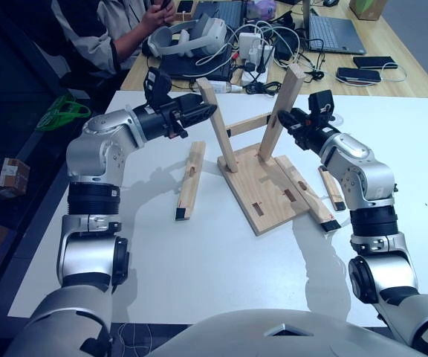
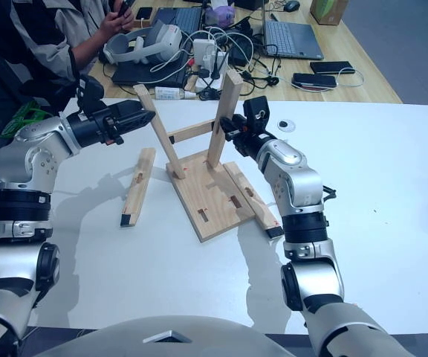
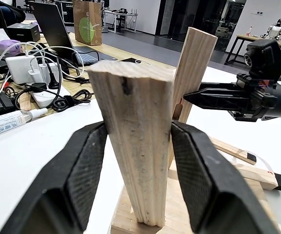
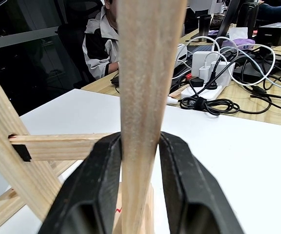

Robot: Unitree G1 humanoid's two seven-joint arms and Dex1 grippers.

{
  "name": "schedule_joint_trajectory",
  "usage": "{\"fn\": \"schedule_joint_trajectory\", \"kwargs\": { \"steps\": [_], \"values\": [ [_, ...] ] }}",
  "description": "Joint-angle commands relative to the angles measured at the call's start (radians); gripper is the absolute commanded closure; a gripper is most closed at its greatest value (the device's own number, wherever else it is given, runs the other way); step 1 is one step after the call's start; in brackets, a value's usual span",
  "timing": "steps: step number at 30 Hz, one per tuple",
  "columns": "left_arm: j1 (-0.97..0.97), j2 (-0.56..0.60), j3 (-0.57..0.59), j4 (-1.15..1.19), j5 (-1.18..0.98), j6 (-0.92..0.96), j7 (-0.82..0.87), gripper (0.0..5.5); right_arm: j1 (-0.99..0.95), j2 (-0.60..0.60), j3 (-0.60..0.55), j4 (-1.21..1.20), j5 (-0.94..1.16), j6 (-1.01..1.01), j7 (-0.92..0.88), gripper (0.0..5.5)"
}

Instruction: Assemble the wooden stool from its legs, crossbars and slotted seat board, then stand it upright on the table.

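A white table (image 1: 199,275) lay under the left eye view. At centre frame, the slotted seat board (image 1: 262,201) lay flat with 2 legs standing in it, joined by a crossbar (image 1: 250,123). The left gripper (image 1: 212,111) clamped the left leg (image 1: 225,145). The right gripper (image 1: 281,119) clamped the right leg (image 1: 290,89). In the left wrist view, 2 black fingers (image 3: 82,175) pressed the left leg's sides. In the right wrist view, 2 fingers pinched the right leg beside the crossbar.

Leg (image 4: 150,73) top cut off, loose bar (image 1: 334,195) — half behind right arm (image 1: 362,175)
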Motion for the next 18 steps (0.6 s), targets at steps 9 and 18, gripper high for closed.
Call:
{"fn": "schedule_joint_trajectory", "kwargs": {
  "steps": [9,18],
  "values": [
    [-0.061,-0.011,0.008,0.063,0.018,-0.021,0.005,2.21,-0.007,-0.004,0.019,0.026,-0.019,0.009,0.025,4.45],
    [-0.084,-0.043,-0.009,0.081,-0.015,-0.021,-0.085,3.22,-0.03,0.001,0.017,0.061,-0.026,-0.012,0.029,4.45]
  ]
}}
